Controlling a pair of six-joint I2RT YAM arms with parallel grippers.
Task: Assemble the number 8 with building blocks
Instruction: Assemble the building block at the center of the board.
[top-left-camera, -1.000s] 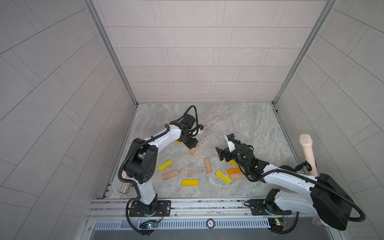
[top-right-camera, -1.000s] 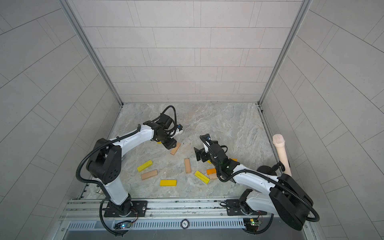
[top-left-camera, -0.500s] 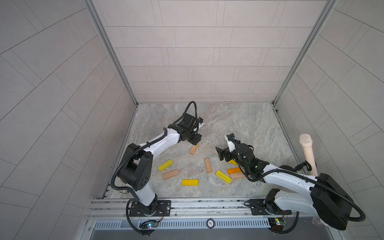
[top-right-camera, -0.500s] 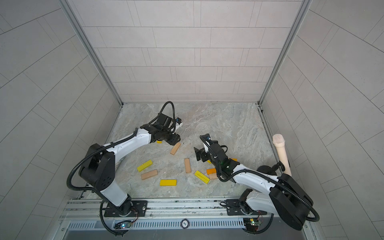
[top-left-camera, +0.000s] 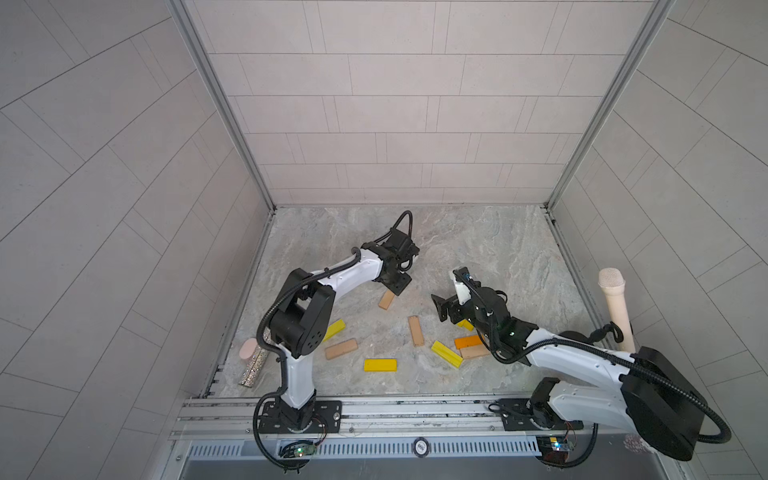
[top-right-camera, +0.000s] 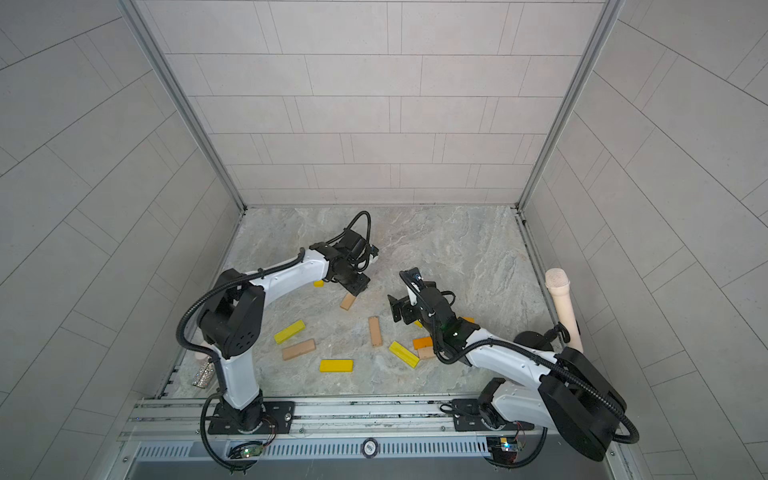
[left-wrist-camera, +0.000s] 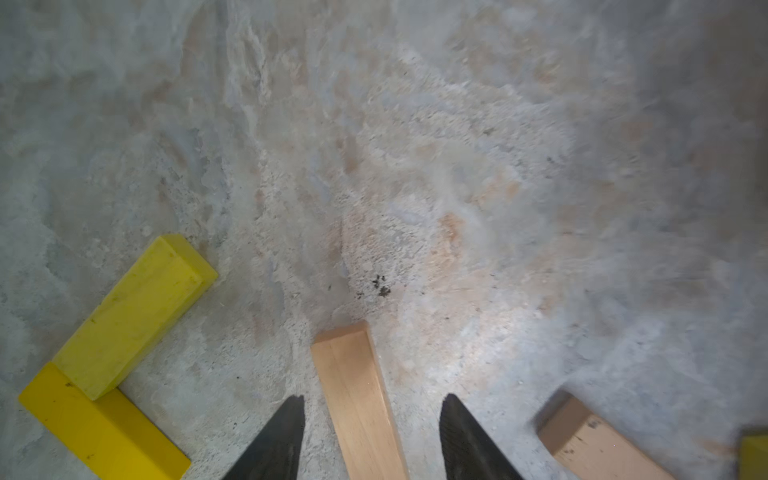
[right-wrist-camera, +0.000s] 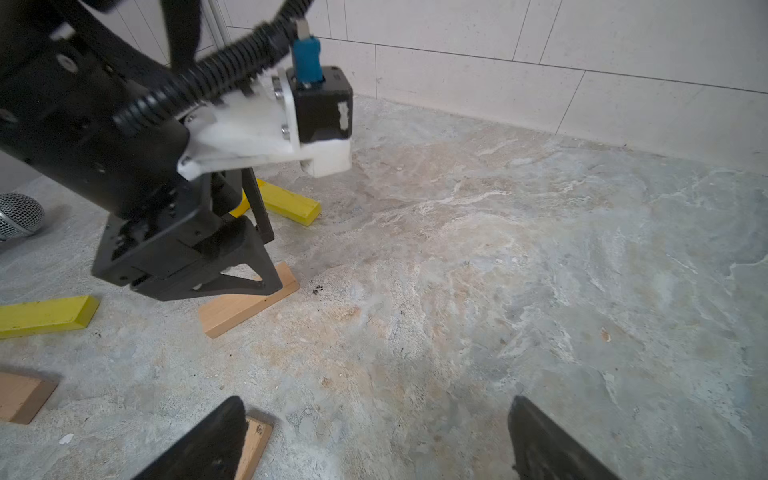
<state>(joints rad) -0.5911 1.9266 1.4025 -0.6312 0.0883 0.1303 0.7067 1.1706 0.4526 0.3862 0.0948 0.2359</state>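
Scattered blocks (top-left-camera: 416, 342) are cluttering front-ctr of floor (top-left-camera: 478, 241); far half is offering open passage across full width.

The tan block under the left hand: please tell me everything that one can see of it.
The tan block is a plain, unpainted wooden bar, flat and rectangular. It lies flat on the grey marbled floor, apart from every other block. The left hand is above it, open: its dark fingers stand on either side of the bar, with floor showing in both gaps, so nothing grips it.
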